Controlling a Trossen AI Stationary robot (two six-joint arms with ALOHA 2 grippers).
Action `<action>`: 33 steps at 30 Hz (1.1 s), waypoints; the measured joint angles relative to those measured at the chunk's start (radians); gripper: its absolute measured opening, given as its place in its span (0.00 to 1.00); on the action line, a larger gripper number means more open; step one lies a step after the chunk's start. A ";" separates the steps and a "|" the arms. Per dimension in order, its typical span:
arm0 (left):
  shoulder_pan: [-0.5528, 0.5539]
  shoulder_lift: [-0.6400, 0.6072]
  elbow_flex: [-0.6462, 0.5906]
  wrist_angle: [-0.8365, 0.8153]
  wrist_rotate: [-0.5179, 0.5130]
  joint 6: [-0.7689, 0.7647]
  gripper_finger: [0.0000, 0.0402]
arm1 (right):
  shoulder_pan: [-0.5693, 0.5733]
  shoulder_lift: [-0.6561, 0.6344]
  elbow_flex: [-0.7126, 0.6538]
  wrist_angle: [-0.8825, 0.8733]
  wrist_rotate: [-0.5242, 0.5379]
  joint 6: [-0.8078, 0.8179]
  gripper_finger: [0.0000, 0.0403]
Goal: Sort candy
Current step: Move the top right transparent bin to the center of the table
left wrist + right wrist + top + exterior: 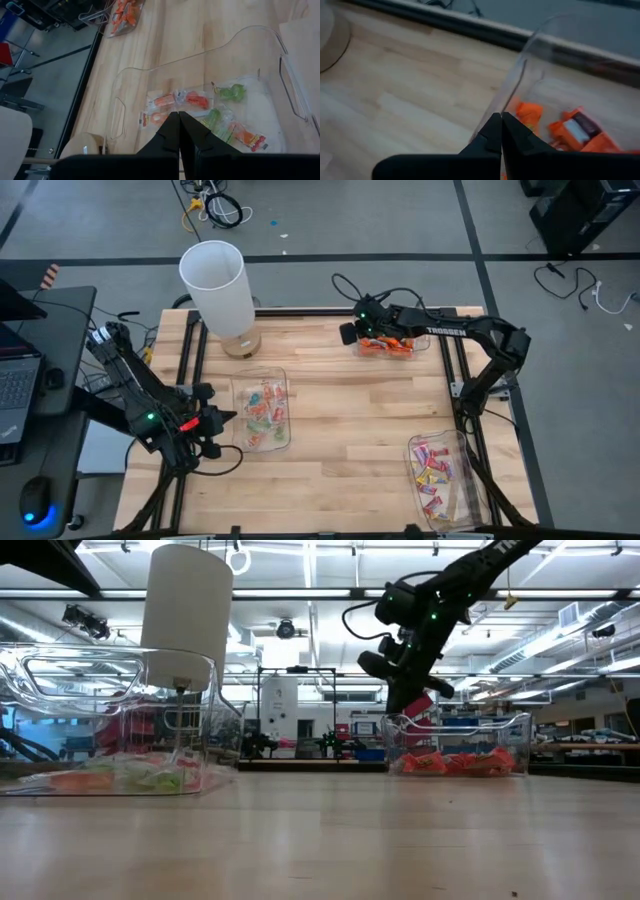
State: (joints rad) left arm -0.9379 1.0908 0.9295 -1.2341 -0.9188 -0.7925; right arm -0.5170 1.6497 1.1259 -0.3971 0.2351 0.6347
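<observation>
The right gripper point(356, 332) hung with fingers closed and apparently empty over the clear plastic tray of orange-wrapped candy point(388, 346), likely sorting by colour, while the left gripper point(228, 418), closed and empty, waited beside the mixed-candy tray point(285, 380).

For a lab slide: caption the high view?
Right claw hovers over the tray of orange candy while the left claw waits beside the mixed tray.

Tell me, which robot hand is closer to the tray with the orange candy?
The right gripper: it hangs at the near-left rim of the orange-candy tray. The left gripper is across the table, beside the mixed-candy tray.
</observation>
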 joint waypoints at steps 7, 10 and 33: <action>0.000 0.000 0.000 0.001 0.001 0.000 0.00 | -0.022 0.000 0.000 0.003 0.015 -0.001 0.00; 0.000 0.000 0.000 0.001 0.001 0.000 0.00 | -0.015 0.000 -0.011 0.015 0.031 0.001 0.00; 0.000 0.000 0.000 0.002 0.003 0.000 0.00 | 0.042 0.002 -0.108 0.201 -0.040 0.021 0.00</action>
State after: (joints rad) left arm -0.9379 1.0908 0.9295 -1.2320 -0.9157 -0.7929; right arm -0.4747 1.6512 1.0180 -0.1958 0.1956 0.6559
